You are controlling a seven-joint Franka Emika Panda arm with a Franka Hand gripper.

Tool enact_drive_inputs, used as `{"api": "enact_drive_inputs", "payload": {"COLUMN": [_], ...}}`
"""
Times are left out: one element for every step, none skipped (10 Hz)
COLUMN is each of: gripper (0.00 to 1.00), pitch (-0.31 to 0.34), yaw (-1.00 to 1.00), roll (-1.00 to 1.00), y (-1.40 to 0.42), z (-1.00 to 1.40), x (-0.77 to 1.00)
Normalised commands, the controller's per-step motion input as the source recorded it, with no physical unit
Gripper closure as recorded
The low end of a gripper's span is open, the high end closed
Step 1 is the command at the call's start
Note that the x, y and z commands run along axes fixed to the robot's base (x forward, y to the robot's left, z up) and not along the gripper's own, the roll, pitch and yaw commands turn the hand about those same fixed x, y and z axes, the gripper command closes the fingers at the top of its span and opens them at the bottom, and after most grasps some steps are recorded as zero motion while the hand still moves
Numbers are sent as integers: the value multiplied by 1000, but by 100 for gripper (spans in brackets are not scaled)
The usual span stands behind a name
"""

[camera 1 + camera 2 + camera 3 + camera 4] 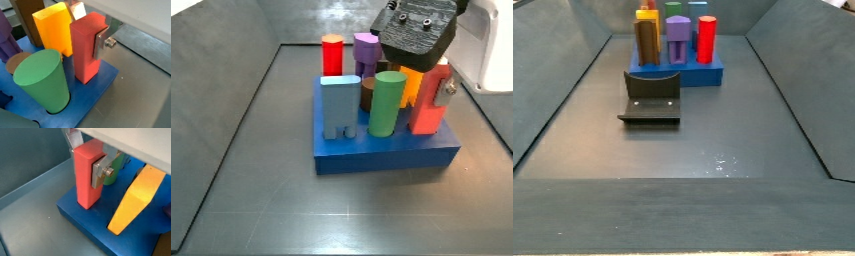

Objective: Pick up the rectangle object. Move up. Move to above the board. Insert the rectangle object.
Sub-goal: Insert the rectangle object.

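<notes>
well, the insertion step looks nearly finished: the rectangle object (87,47) stands upright with its foot down in the board (100,87), at the corner nearest the grey worktop (143,47). the pincer (103,37) sits at the bar's upper part, its silver fingers (102,42) pressed against the bar's flat sides, so it is pinching the rectangle object. in a side view the bar (432,100) appears at the board's (385,155) right edge under the dark wrist.

my guess is that the next move calls for spreading the fingers and lifting straight up, provided the bar is fully seated; i cannot tell how deep it sits in its hole.

room is tight on 1 side. the yellow block (55,32) leans close beside the bar, and the green cylinder (43,80) stands near in front, so any sideways drift risks a knock. on the other side the board's edge falls away to bare worktop, with a tray wall beyond. the fixture (652,97) stands in front of the board (673,72) in a side view, apart from the work.
</notes>
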Motion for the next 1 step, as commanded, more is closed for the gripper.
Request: {"api": "enact_drive_inputs", "payload": {"gripper": [100], "pitch": [0], "yaw": [0], "roll": [0], "y": [0], "z": [0], "x": [0]}}
